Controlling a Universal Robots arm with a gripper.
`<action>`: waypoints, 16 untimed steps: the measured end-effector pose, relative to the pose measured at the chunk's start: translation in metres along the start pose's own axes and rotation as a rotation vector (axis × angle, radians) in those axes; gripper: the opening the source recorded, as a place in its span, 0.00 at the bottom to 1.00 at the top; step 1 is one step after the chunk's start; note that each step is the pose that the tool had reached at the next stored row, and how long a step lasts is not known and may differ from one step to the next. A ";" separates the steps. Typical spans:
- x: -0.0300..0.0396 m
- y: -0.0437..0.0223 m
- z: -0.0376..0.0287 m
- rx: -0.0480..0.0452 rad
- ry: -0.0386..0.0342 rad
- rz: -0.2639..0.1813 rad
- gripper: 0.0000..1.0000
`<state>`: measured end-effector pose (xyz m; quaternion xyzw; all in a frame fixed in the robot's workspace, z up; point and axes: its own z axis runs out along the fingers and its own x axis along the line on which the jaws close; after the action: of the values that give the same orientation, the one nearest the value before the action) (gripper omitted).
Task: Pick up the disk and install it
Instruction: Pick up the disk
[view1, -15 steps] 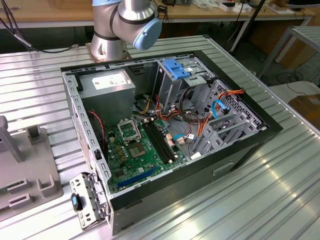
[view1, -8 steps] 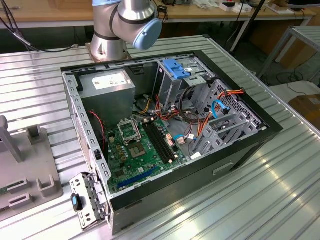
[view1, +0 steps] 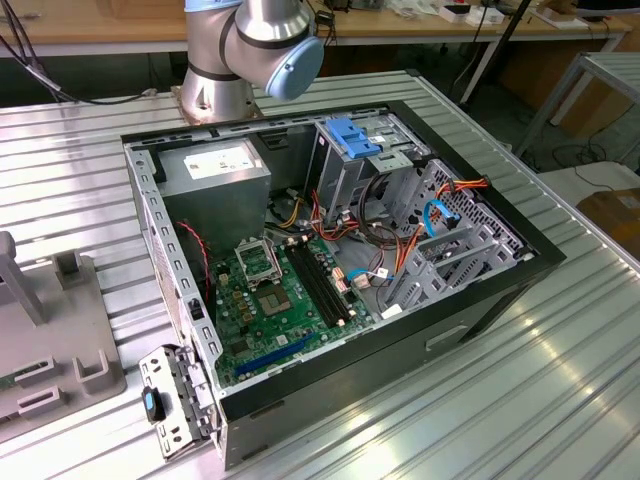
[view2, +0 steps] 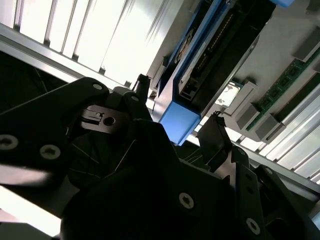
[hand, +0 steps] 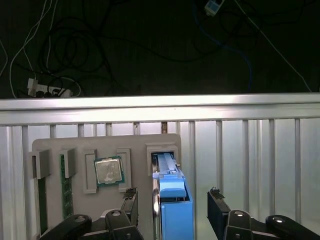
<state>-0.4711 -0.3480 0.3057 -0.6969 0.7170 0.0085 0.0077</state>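
You are seeing no text you can read: the white label (view1: 222, 160) on the power supply box (view1: 228, 200) is carrying print too small to make out.

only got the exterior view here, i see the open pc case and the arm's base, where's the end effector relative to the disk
observer: The end effector is over a grey parts tray, with one finger on each side of the disk.
operator: closed on it yet
observer: No, it is open. In both wrist views there is a gap between each fingertip and the disk's blue rails.
operator: how's the disk sitting
observer: It stands on edge in a slot of the tray, with a processor chip lying flat in the next pocket.
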 end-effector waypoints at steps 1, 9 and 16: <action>0.0000 0.0000 0.0000 0.0000 0.0000 0.000 0.66; 0.0000 -0.0016 0.0000 0.0000 0.0000 0.000 0.66; 0.0000 -0.0018 0.0000 0.0000 0.0001 0.000 0.49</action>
<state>-0.4693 -0.3480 0.3057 -0.6969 0.7170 0.0084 0.0077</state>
